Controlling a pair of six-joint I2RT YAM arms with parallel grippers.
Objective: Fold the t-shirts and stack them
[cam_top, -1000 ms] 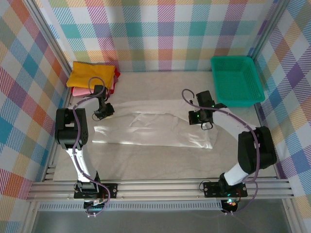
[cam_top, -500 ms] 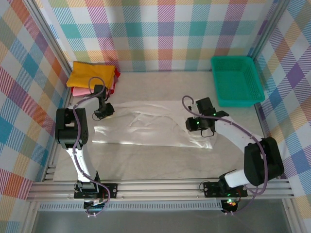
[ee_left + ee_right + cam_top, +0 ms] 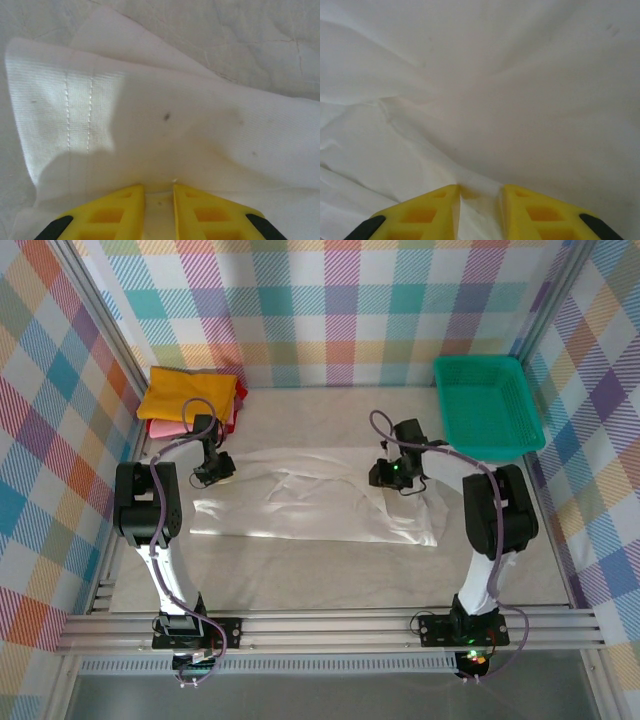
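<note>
The white t-shirt (image 3: 300, 508) lies spread and wrinkled across the middle of the table. My left gripper (image 3: 213, 472) sits at the shirt's left end. In the left wrist view its yellow fingers (image 3: 120, 210) stand close together with a fold of the white t-shirt (image 3: 175, 115) pinched between them, next to a stitched hem. My right gripper (image 3: 392, 475) is over the shirt's right part, and its fingertips (image 3: 435, 210) are open over a raised ridge of the white t-shirt (image 3: 495, 100). At the back left lies the folded mustard-yellow shirt (image 3: 190, 393) on top of the pink shirt (image 3: 163, 427) and the red shirt (image 3: 233, 418).
A green plastic basket (image 3: 488, 405) stands at the back right, close to the right arm. Checked walls close in the table on three sides. A bare strip of table surface (image 3: 320, 575) runs in front of the shirt towards the arm bases.
My right gripper dipped toward the front, then swung back and to the left over the shirt. The left gripper has stayed in place.
</note>
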